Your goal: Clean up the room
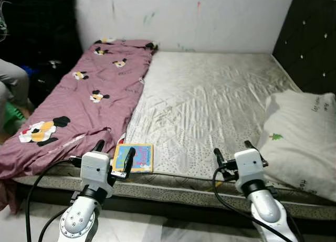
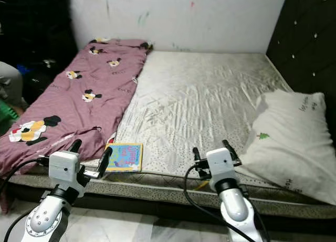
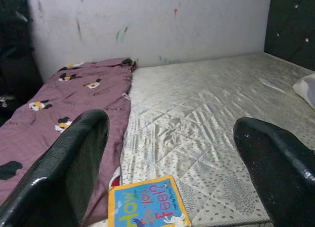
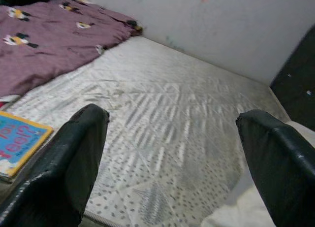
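Both grippers, left [image 1: 114, 154] and right [image 1: 233, 151], are open at the mattress [image 1: 210, 105] front edge; the book [image 1: 135, 158] lies there beside the blanket [image 1: 79, 105].

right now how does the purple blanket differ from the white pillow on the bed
The purple blanket lies spread flat along the bed's left side, printed with cartoon mice; the white pillow sits plump at the right edge by the dark headboard, mostly plain with a small green print. The blanket covers a long strip; the pillow is compact. Both rest on the bare mattress.

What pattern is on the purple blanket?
Cartoon mouse figures on the mauve blanket, clearest in the left eye view.
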Robot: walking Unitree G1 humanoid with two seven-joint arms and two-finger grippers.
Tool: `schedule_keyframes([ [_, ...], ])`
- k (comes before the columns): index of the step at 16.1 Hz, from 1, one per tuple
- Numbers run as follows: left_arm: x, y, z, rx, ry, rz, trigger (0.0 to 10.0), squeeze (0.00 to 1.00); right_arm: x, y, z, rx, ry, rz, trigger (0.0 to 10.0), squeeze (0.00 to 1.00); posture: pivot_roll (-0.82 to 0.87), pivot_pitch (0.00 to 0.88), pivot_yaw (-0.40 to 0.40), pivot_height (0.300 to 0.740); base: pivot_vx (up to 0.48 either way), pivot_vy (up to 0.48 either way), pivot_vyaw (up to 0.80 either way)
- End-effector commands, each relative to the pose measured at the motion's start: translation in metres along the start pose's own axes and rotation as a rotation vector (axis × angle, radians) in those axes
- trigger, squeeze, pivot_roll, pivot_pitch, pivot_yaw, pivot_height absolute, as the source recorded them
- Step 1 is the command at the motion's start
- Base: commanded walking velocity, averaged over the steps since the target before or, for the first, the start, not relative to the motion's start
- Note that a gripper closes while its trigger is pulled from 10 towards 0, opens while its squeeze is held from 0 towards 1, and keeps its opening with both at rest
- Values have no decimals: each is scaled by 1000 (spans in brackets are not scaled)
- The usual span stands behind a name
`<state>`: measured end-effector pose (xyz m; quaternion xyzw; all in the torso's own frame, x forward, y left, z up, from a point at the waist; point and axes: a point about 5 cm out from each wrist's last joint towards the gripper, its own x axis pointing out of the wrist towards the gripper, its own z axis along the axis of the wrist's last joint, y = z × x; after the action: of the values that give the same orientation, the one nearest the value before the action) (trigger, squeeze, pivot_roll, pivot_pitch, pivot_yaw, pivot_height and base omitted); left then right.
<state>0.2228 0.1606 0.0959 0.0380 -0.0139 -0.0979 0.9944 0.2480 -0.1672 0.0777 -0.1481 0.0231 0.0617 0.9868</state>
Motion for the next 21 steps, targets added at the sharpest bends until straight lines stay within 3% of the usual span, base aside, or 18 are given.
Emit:
schedule_keyframes([
  [1, 1, 4, 5, 7, -20, 2, 10000, 0, 2, 1, 3, 1, -15, 3, 10000, 0, -21, 0, 14, 740, 289, 0, 0],
  [12, 4, 4, 3, 6, -7, 10, 10000, 0, 5, -2, 4, 3, -13, -3, 10000, 0, -26, 0, 10, 740, 314, 0, 0],
  [17, 5, 8, 1, 18, 5, 42, 10000, 0, 6, -1, 4, 8, -21, -4, 10000, 0, -25, 0, 13, 740, 0, 0, 0],
  [21, 23, 20, 5, -3, -27, 144, 10000, 0, 18, -12, 12, 26, -45, -91, 10000, 0, -34, 0, 54, 740, 0, 0, -200],
])
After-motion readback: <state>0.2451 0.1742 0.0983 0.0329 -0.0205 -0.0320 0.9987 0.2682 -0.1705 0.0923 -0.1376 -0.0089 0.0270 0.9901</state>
